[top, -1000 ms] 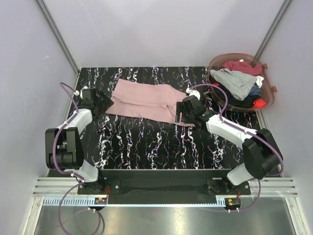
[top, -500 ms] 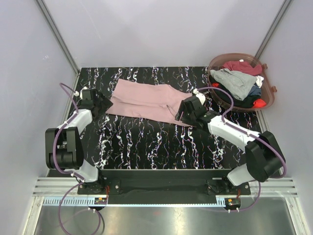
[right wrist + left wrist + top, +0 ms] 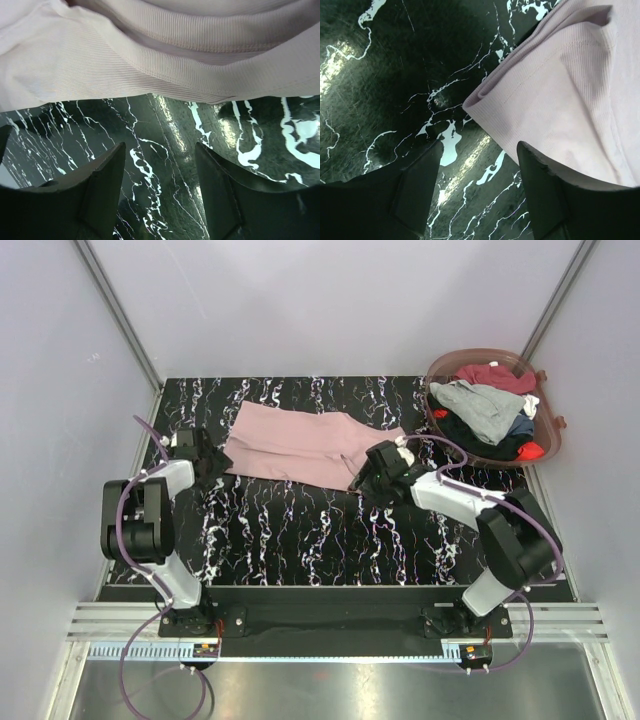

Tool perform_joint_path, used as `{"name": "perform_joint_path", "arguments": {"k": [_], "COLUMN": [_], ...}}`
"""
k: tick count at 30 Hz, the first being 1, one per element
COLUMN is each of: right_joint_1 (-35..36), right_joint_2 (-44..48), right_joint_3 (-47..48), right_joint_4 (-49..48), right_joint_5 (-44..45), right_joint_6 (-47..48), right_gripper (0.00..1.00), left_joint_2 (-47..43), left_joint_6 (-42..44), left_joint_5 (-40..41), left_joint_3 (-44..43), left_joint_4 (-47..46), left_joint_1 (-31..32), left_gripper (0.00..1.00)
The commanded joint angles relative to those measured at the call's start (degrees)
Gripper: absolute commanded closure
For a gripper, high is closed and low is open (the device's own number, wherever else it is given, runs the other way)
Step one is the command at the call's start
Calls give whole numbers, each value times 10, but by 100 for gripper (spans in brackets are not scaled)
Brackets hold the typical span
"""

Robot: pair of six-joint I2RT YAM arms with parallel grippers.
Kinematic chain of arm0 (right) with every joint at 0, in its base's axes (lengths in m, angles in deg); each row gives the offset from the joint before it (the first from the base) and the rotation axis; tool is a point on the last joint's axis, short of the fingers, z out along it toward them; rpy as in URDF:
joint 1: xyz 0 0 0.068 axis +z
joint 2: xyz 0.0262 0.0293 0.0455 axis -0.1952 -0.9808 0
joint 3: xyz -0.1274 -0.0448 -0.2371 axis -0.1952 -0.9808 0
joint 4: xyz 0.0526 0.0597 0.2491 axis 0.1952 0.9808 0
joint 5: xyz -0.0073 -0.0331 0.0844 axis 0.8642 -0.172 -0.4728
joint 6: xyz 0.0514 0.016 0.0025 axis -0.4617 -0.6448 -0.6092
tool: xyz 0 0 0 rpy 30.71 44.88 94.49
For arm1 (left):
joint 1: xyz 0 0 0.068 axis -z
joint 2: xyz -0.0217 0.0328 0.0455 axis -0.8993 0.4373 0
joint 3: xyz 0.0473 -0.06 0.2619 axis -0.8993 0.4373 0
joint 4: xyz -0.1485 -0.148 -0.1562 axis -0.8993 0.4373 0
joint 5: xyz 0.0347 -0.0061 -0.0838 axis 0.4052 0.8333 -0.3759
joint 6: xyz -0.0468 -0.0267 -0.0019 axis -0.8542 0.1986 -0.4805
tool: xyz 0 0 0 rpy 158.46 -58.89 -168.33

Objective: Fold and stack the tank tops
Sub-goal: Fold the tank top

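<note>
A plain dusty pink ribbed cloth tank top (image 3: 300,445) lies spread flat at the far middle of the black white-veined table (image 3: 300,540). The left gripper (image 3: 212,466) reaches low to its left near corner. The right gripper (image 3: 368,483) is at its right near hem. Both have jaws parted, clasping nothing. One top is on the table. A heap of other tops (image 3: 485,405), grey, maroon, black and red, fills the single round brownish plastic basket (image 3: 554,428) at far right.

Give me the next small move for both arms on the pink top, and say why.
Probably slide both grippers forward onto the near hem of the pink tank top before closing. The left gripper and right gripper stand open, low at its two near corners. Mostly bare table shows between their fingers, so closing now would likely catch little or no cloth.
</note>
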Motion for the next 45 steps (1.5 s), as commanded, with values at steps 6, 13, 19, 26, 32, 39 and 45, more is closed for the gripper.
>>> {"name": "perform_joint_path", "arguments": {"k": [6, 13, 19, 26, 32, 39, 45], "right_joint_1": [24, 26, 26, 26, 15, -6, -7], "right_joint_2": [-58, -96, -137, -161, -171, -156, -70], "right_joint_3": [66, 120, 152, 165, 170, 151, 78], "right_joint_4": [27, 100, 119, 144, 167, 182, 186], "right_joint_5": [39, 107, 124, 150, 194, 230, 249], "right_joint_6": [-72, -102, -114, -125, -129, -121, -100], "right_gripper": [36, 40, 41, 42, 51, 99, 100], "left_joint_2": [22, 51, 72, 59, 55, 21, -42], "left_joint_6": [-2, -7, -5, 4, 13, 15, 12], "left_joint_5": [17, 22, 25, 33, 31, 16, 1], "left_joint_3": [-39, -53, -76, -70, -68, -35, 40], "left_joint_4": [-24, -25, -14, -17, -15, -23, -34], "left_joint_1": [-2, -2, -3, -2, -3, -1, 6], "left_gripper": [34, 37, 56, 86, 100, 100, 100]}}
